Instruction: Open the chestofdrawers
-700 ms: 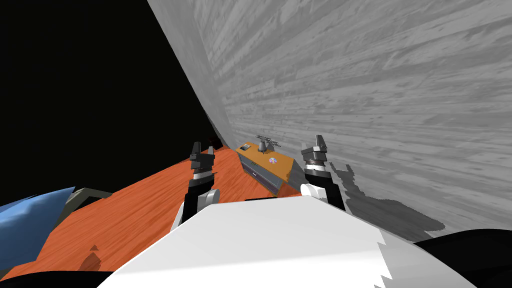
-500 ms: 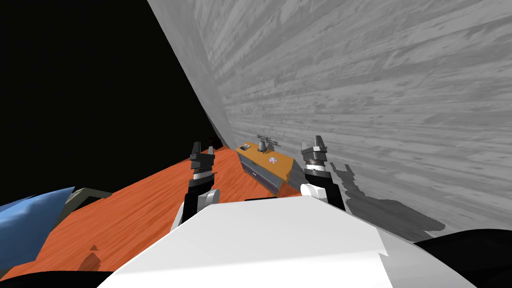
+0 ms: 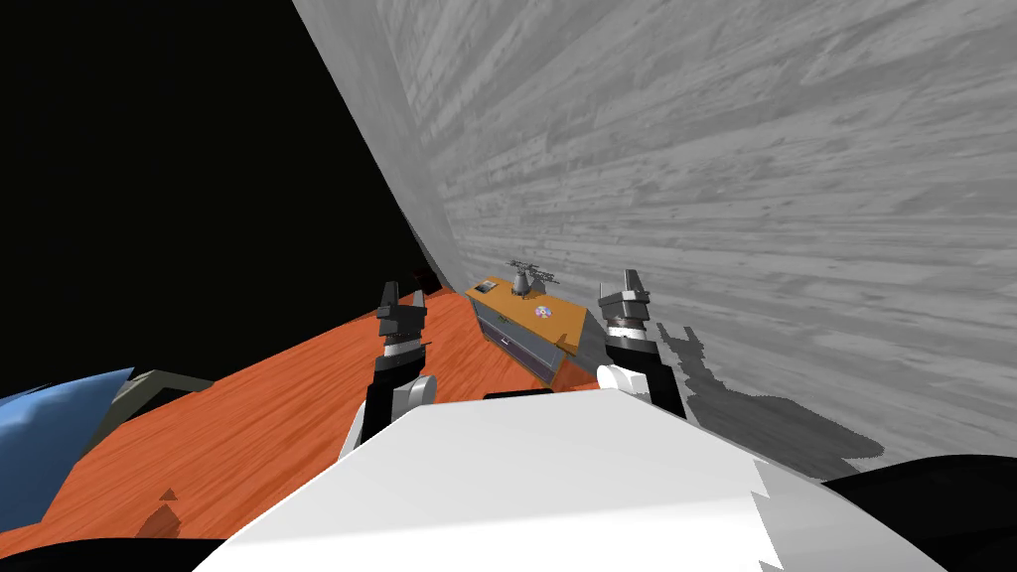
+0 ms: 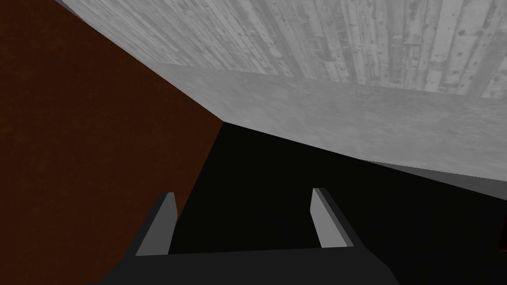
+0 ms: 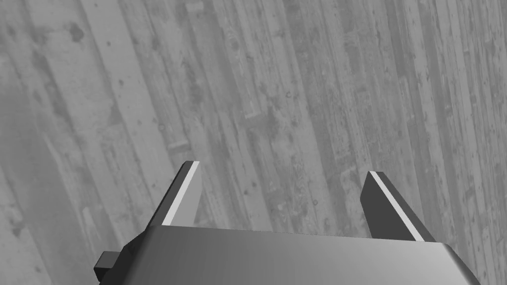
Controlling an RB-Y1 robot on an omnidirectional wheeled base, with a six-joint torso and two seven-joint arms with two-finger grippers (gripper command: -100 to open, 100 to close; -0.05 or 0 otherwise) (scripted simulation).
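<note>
Chest (image 3: 528, 320) at twelve o'clock against grey wall (image 3: 745, 199), left pincer (image 3: 404, 291) open, right pincer (image 3: 622, 282) open, both apart from it.

An orange-red plank floor (image 3: 278, 417) carries a low chest of drawers (image 3: 511, 346), grey in front and orange on top, standing against the grey wall (image 3: 745, 199). On its top sit a small grey ornament (image 3: 526, 281), a round disc (image 3: 542, 314) and a small dark flat item (image 3: 485, 288). A blue object (image 3: 40, 437) lies at the floor's far left edge
</note>
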